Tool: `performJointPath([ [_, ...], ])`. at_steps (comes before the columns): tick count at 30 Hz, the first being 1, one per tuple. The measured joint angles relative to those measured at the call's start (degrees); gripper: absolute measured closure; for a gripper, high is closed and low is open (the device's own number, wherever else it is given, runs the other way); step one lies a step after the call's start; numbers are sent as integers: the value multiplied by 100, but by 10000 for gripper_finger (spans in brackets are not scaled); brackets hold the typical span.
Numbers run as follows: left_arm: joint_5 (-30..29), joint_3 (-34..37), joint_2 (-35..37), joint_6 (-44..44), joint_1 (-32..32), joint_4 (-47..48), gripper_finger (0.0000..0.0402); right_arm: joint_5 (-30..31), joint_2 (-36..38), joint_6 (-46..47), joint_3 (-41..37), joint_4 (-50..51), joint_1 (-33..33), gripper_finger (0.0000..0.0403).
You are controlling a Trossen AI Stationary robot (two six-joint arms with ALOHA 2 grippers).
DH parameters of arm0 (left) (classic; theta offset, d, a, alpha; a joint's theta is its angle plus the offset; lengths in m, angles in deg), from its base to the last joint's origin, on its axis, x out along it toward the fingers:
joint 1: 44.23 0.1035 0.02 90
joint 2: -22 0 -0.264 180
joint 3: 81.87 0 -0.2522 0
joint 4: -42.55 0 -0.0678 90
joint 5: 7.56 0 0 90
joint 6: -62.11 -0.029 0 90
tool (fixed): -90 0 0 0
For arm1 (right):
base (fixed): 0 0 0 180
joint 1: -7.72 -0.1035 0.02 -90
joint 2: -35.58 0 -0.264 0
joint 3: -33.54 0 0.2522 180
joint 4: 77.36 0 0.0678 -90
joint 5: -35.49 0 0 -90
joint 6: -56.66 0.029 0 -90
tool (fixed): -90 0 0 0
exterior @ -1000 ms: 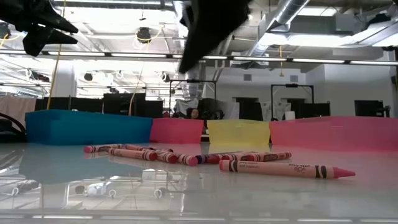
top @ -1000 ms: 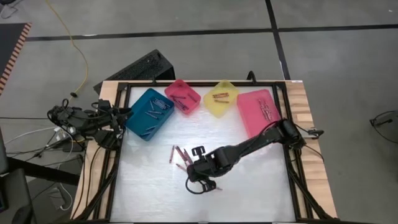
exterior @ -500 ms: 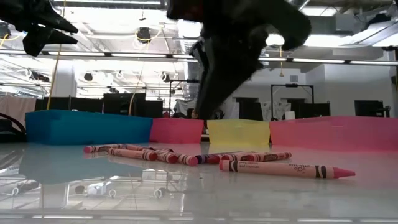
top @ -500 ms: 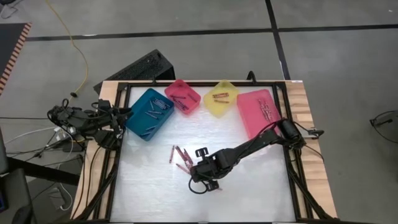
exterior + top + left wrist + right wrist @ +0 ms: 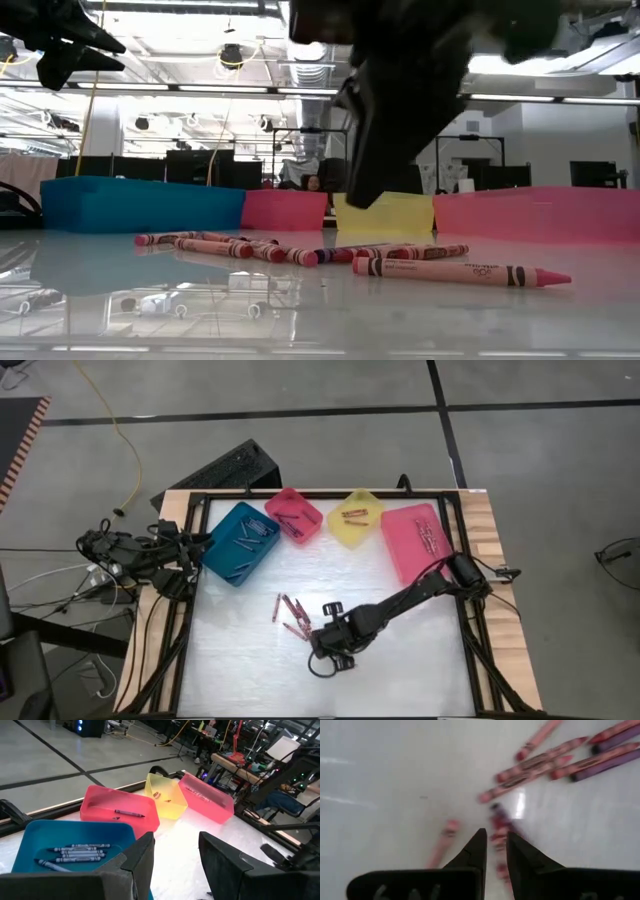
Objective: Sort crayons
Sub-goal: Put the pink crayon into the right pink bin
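Right gripper (image 5: 322, 650) low over the white table (image 5: 420, 670), near the middle, just near-side of a loose scatter of crayons (image 5: 291, 609). In its wrist view, fingers (image 5: 472, 852) nearly together with only a narrow gap, nothing visibly pinched between them; red and pink crayons blurred right at the tips. One pink crayon (image 5: 460, 271) alone on the near side of the pile, the rest bunched behind it. More crayons sorted along the far edge: in the teal bin (image 5: 238, 541), small pink bin (image 5: 293, 515), yellow bin (image 5: 356, 518) and long pink bin (image 5: 417, 539). Left gripper (image 5: 175, 855) parked off the table's left edge, fingers spread apart, grasping nothing.
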Motion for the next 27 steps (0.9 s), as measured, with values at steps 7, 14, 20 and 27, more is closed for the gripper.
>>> performJointPath([
  [7,0,0,0,0,0,0,256,-44,0,1236,0,-4,-500,334],
  [14,0,0,0,9,0,0,256,722,0,1961,0,19,-836,334],
  [20,0,0,0,22,0,0,256,733,0,2106,0,106,-836,334],
  [27,-2,0,0,22,1,10,256,577,0,2183,0,99,-840,334],
])
